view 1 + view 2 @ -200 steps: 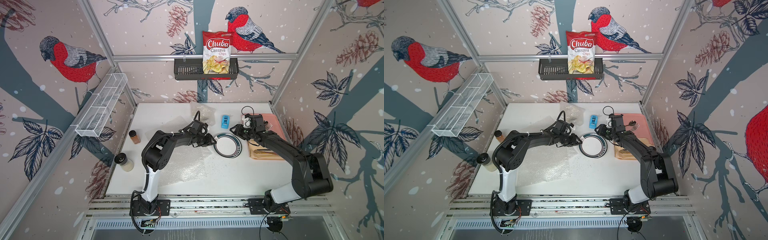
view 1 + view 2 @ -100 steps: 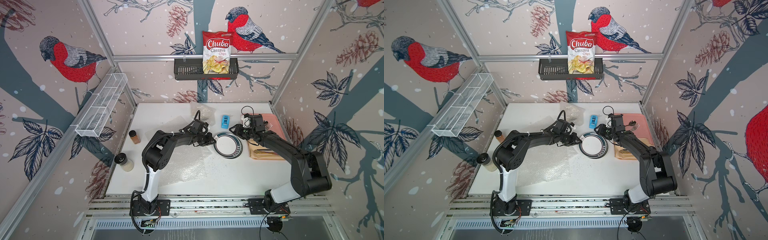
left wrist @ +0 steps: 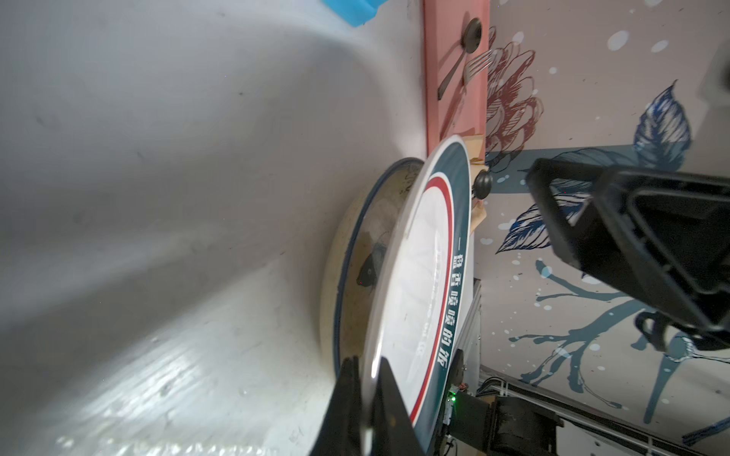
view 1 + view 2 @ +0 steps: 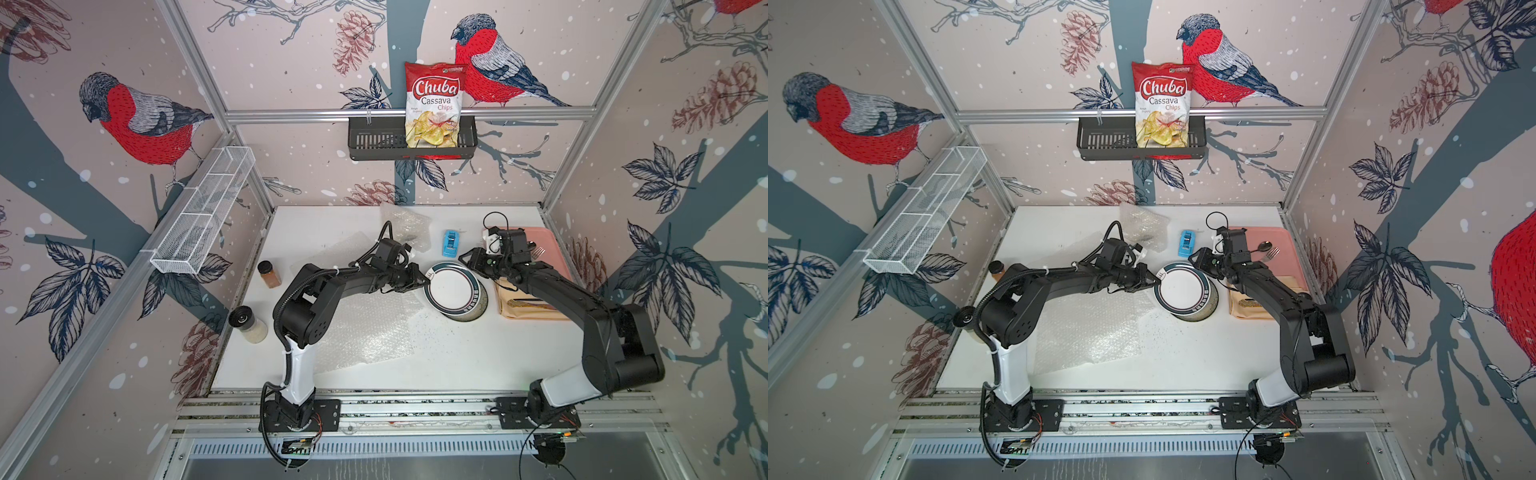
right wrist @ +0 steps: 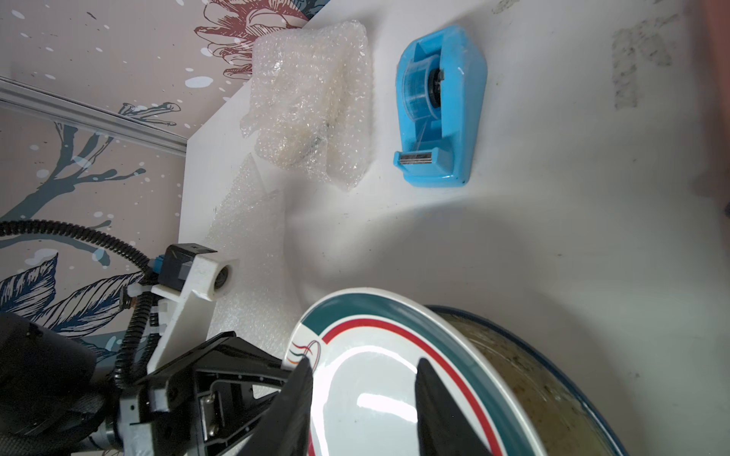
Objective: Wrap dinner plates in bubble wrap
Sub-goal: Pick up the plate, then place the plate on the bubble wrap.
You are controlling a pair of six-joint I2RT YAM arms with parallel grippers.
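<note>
The left hand (image 3: 365, 398) is clamping the rim of the top plate (image 4: 451, 286), a white one with a teal and red band. It is holding that edge raised off the speckled plate (image 4: 471, 316) underneath. The pair is sitting right of the tabletop's middle, just beside the pink tray (image 4: 550, 245) along the right edge. The right hand (image 5: 363, 387) is hovering over the plate's opposite side with its fingers apart; whether they are touching it I cannot tell.

This looks like the step of taking one plate off the stack. A flat bubble wrap sheet (image 4: 365, 328) is lying toward the front left, partly under the left arm. The next move probably calls for lifting the plate clear without dragging the lower one, then setting it down centred on that sheet.
</note>
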